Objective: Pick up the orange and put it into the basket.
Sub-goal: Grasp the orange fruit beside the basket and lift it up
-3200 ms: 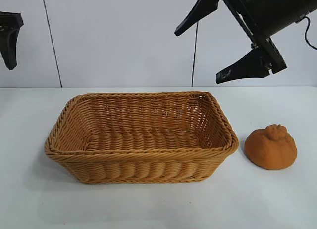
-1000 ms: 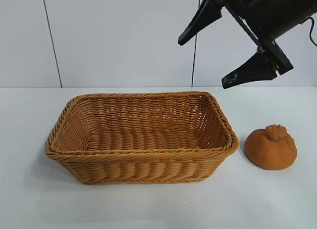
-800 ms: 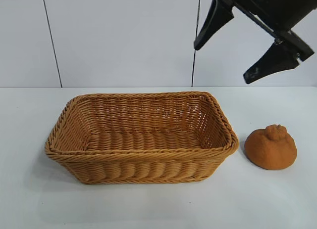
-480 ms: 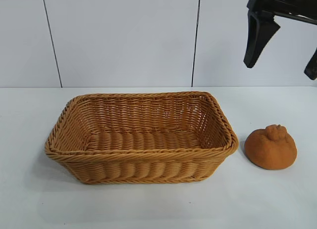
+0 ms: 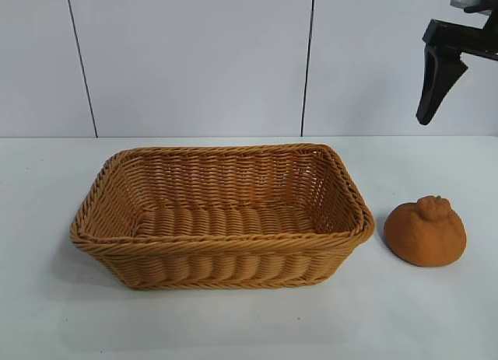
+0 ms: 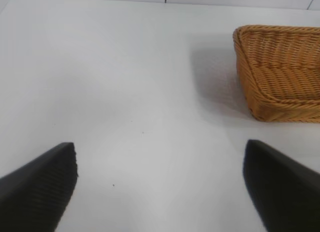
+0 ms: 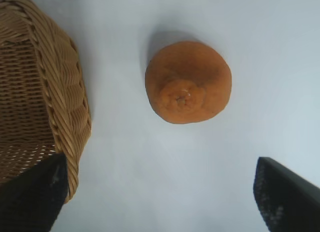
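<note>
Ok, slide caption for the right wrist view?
Open right gripper looks down on the orange on the table beside the basket.

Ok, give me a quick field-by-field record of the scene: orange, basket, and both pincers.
orange: on the table, beside the basket's right end, apart from it
basket: upright, nothing visible inside
right pincer: open, high above the orange, pointing down, holding nothing
left pincer: open, over bare table off the basket's end, holding nothing
task state: orange not yet picked up
</note>
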You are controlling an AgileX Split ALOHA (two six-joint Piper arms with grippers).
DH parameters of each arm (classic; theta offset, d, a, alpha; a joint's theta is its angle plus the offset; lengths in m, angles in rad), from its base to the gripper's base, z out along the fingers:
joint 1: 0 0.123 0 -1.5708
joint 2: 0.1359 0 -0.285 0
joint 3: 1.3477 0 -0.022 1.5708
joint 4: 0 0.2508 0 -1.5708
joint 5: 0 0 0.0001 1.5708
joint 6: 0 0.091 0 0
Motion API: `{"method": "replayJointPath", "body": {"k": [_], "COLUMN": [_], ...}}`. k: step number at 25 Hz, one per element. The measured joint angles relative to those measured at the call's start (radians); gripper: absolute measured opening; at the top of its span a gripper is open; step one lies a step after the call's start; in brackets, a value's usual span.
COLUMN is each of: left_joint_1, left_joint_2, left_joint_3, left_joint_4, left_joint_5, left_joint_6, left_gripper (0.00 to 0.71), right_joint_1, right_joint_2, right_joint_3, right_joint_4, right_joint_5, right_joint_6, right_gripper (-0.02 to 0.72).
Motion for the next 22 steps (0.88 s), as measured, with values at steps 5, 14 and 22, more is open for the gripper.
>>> {"method": "replayJointPath", "body": {"k": [5,14,22], "left_joint_1": [0.0,0.0,0.0], "left_joint_2": [0.0,0.0,0.0], "left_joint_3": [0.0,0.0,0.0], "left_joint_4": [0.0,0.0,0.0], "left_joint_5": [0.0,0.0,0.0], "left_joint_6": [0.0,0.0,0.0], "left_gripper": [0.643,0.643,0.643], "right_joint_1": [0.0,0.0,0.0], "right_joint_2": [0.091,0.272,0.335], "right_joint_3": [0.0,0.0,0.0], "right_joint_4": [0.015,0.015,-0.005], "right_joint_5": [-0.058,-0.154,-0.167], "right_joint_6": [0.0,0.0,0.0], "right_gripper": [0.694,0.694,0.627]}}
